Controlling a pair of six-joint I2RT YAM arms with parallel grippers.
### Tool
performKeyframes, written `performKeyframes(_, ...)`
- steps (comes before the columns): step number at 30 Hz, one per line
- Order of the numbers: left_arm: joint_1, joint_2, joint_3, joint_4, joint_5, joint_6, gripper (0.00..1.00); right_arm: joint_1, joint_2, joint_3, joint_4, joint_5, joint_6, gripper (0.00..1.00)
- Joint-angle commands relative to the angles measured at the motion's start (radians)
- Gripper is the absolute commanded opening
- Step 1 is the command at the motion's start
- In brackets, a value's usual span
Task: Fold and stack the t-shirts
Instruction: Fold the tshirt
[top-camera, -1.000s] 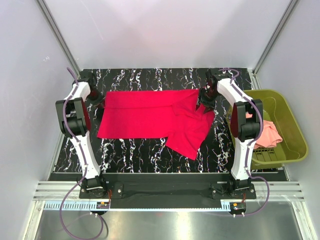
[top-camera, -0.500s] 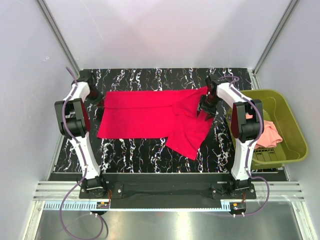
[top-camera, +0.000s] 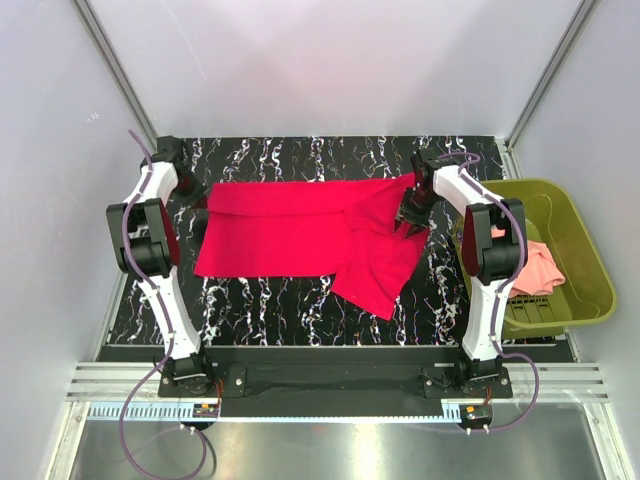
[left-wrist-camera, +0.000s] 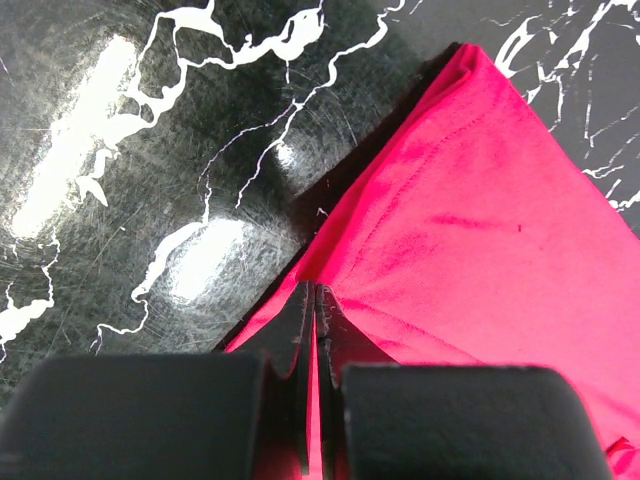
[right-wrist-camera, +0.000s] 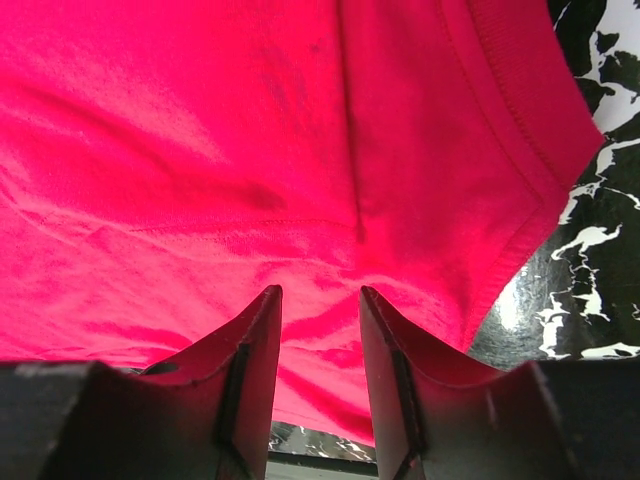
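The crimson red t-shirt (top-camera: 290, 230) lies spread on the black marbled table (top-camera: 300, 155), with its right part folded over into a skewed flap near the front. My left gripper (top-camera: 198, 203) is at the shirt's left edge. In the left wrist view it (left-wrist-camera: 312, 290) is shut on a thin fold of the red cloth (left-wrist-camera: 480, 220). My right gripper (top-camera: 410, 215) is over the shirt's right part. In the right wrist view it (right-wrist-camera: 320, 295) is open just above the red cloth (right-wrist-camera: 250, 130). The salmon-pink t-shirt (top-camera: 538, 268) lies crumpled in the basket.
The olive-green plastic basket (top-camera: 585, 245) stands at the table's right edge, beside the right arm. Bare marbled table shows behind the shirt and along the front. White walls and metal posts close in the back and sides.
My right gripper has moved a little toward the front over the shirt, and the shirt's far right corner now shows beside it. The left arm has risen slightly.
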Motion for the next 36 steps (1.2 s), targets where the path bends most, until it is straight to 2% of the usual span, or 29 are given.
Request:
performKeyframes(1, 0.005, -0.055, 0.043, 0.016, 0.025, 0.019, 0.00, -0.002, 0.013, 0.010, 0.025, -0.010, 0.029, 0.44)
performKeyframes(14, 0.005, -0.036, 0.094, 0.002, 0.043, 0.014, 0.00, -0.005, 0.055, -0.002, 0.048, -0.011, 0.050, 0.40)
performKeyframes(30, 0.005, -0.046, 0.068, 0.011, 0.045, 0.013, 0.00, -0.016, 0.056, -0.031, 0.075, -0.020, 0.033, 0.38)
performKeyframes(36, 0.005, -0.047, 0.075, 0.010, 0.042, 0.013, 0.00, -0.016, 0.059, 0.028, 0.051, -0.007, 0.026, 0.16)
